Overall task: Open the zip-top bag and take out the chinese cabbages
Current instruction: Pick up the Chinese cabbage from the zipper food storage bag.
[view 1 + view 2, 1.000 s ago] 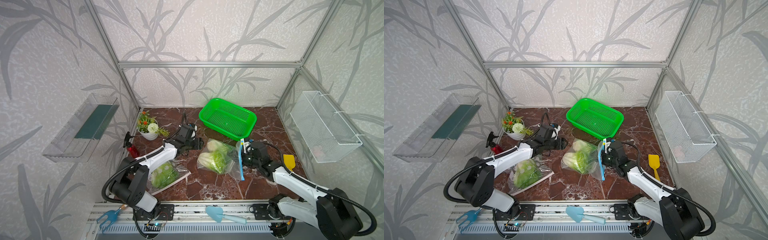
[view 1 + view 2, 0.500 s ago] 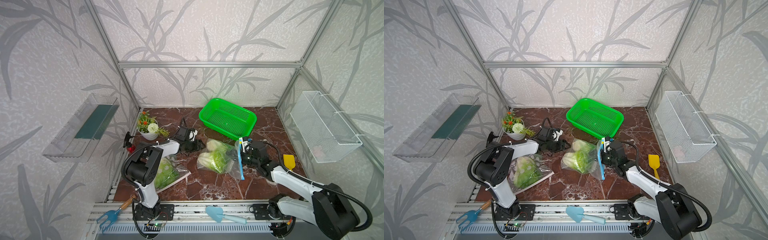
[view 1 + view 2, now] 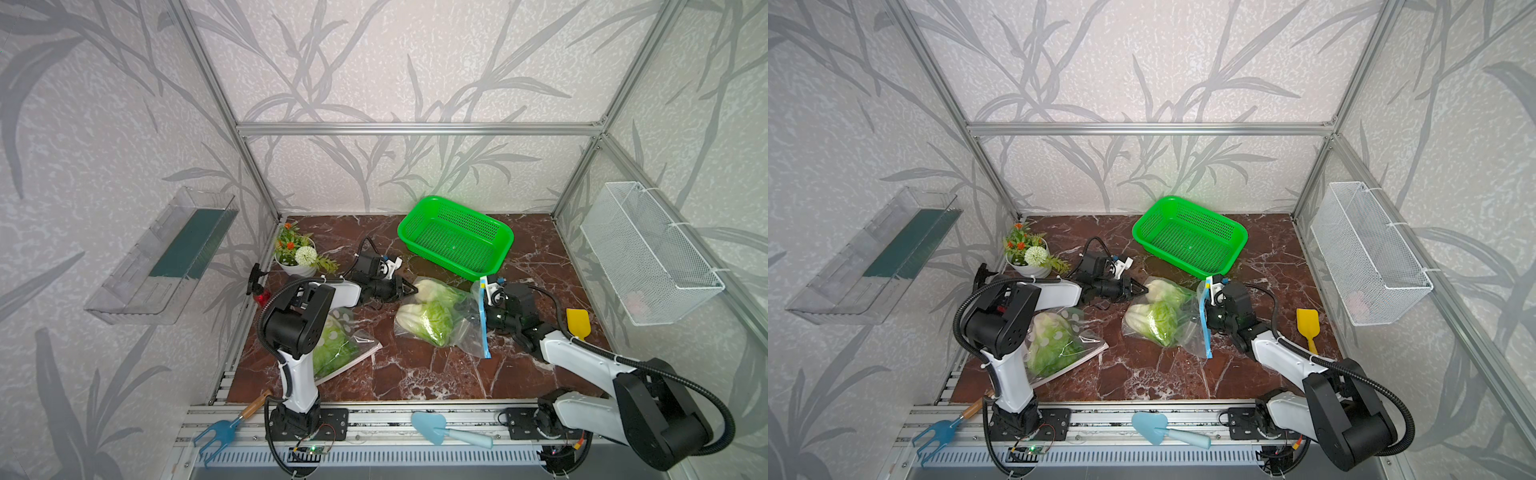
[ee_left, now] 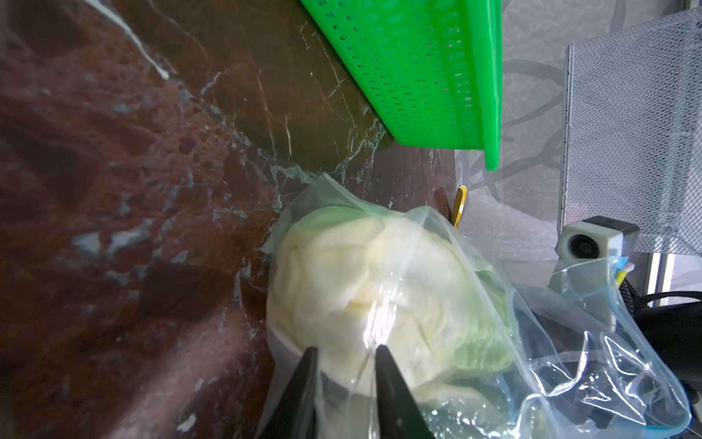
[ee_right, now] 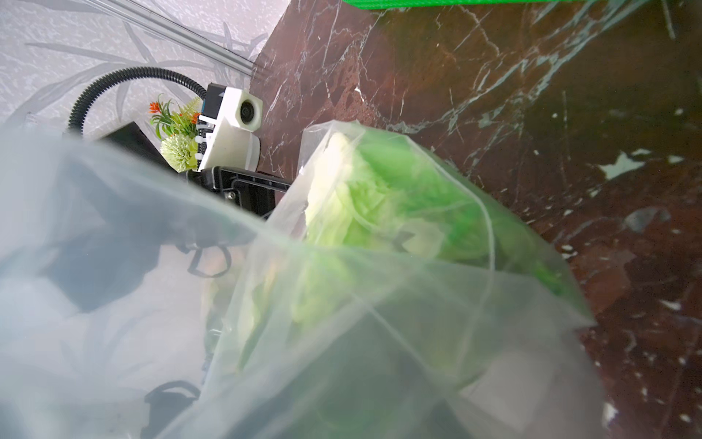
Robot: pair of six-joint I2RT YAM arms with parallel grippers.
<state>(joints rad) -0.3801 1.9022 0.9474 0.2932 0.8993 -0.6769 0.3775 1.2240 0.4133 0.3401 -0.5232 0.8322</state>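
The clear zip-top bag point(image 3: 465, 340) point(image 3: 1187, 336) lies mid-table with its blue zip strip point(image 3: 483, 320) on the right. Two chinese cabbages point(image 3: 432, 291) point(image 3: 428, 322) lie inside it, white stems to the left. My left gripper point(image 3: 415, 289) point(image 4: 345, 355) is at the bag's closed end. Its fingers point(image 4: 380, 365) pinch a fold of the plastic in front of a cabbage stem point(image 4: 361, 285). My right gripper point(image 3: 467, 313) reaches in through the bag's mouth. The plastic veils its fingers, so their spacing is unclear. The right wrist view shows cabbage leaves point(image 5: 361, 197) through the film.
A second clear bag with a leafy green head point(image 3: 336, 349) lies under my left arm. A green basket point(image 3: 455, 239) stands behind the bag and a flower pot point(image 3: 297, 255) at the back left. A yellow scoop point(image 3: 577, 322) lies by my right arm.
My left gripper has moved right to the bag's closed end and closed on the plastic, and the left elbow has swung to the right. The right gripper stays at the bag's mouth.
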